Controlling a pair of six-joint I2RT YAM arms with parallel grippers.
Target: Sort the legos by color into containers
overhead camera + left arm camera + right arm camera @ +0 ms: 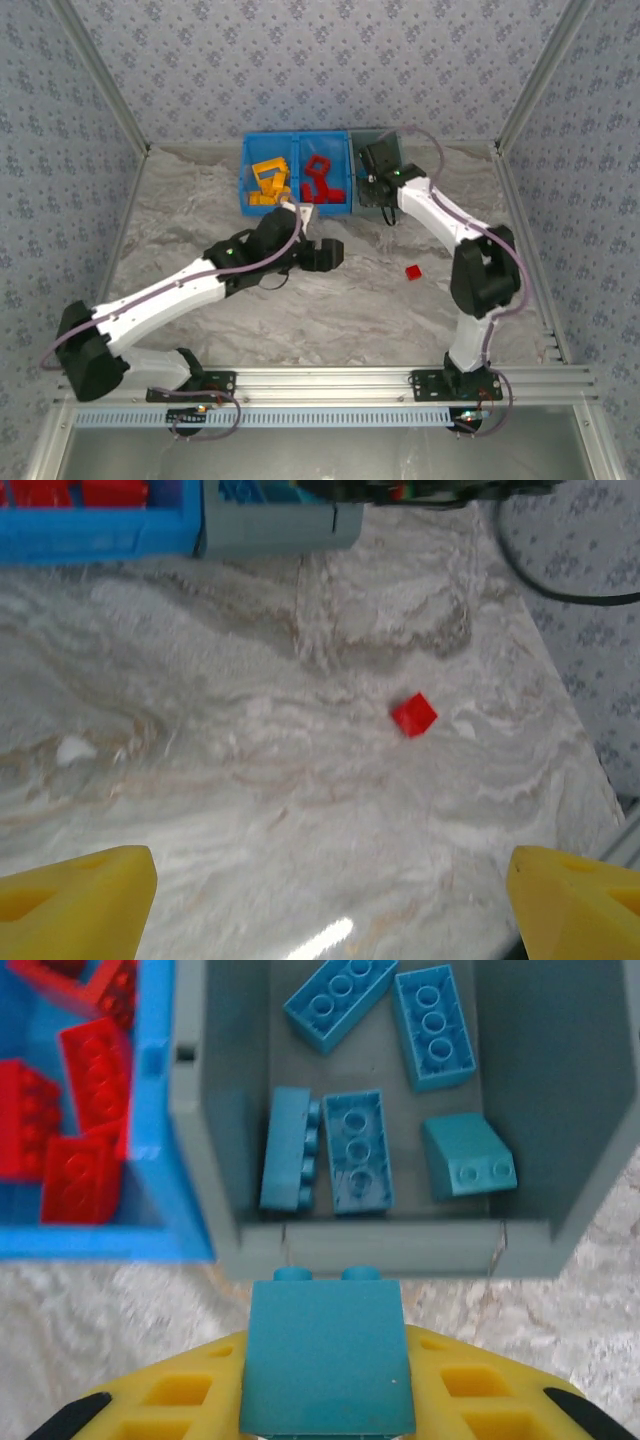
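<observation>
At 12 o'clock on the counter (200,210) sits the row of containers (299,145), the grey bin (520,1110) at its 3 o'clock end holding 5 blue bricks (355,1150). The right claw (375,170) grips another blue brick (325,1355) just short of that bin's near rim, so the drop is in hand: it needs nudging toward 12 o'clock, then release. The left claw (330,910) gapes wide and empty, 1 red brick (413,714) loose at its 1 o'clock.

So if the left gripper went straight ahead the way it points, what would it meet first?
Probably the lone red brick lying on the table, though depth is hard to judge.
</observation>
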